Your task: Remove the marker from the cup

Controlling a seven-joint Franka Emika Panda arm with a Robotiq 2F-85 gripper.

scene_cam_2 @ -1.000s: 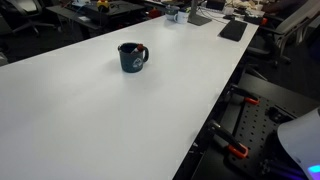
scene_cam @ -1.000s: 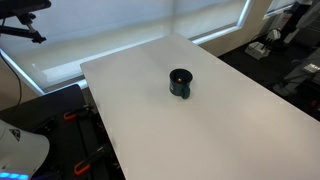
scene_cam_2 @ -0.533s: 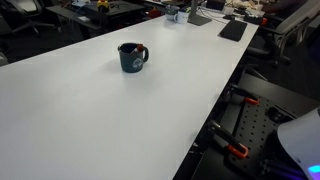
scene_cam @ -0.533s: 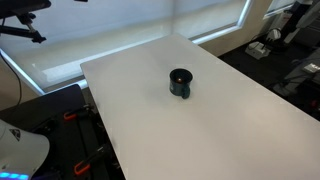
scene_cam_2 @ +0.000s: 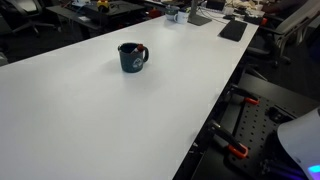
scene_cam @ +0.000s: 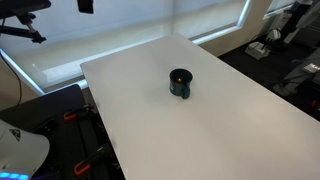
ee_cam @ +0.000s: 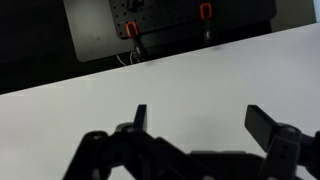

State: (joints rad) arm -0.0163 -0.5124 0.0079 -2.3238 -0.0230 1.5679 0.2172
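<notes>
The cup [scene_cam: 180, 82] is small, squat and dark teal, and stands alone near the middle of the white table [scene_cam: 230, 130]. It also shows in the other exterior view [scene_cam_2: 130, 57]. There a reddish bit [scene_cam_2: 145, 50] shows at its right side. I cannot make out the marker's slim body. My gripper [ee_cam: 203, 122] is open and empty in the wrist view, over bare white table. The cup is not in the wrist view. A dark part of my arm [scene_cam: 86, 5] shows at the top edge of an exterior view, far from the cup.
One edge of the table has orange-tipped clamps [ee_cam: 131, 29] beside it. More orange clamps and black frame [scene_cam_2: 236, 150] sit beside the table's edge. Cluttered desks [scene_cam_2: 200, 12] stand at the back. A white rounded body [scene_cam: 20, 150] sits low beside the table.
The dark part of my arm has come down further into view at the top edge of an exterior view. The cup has not moved.
</notes>
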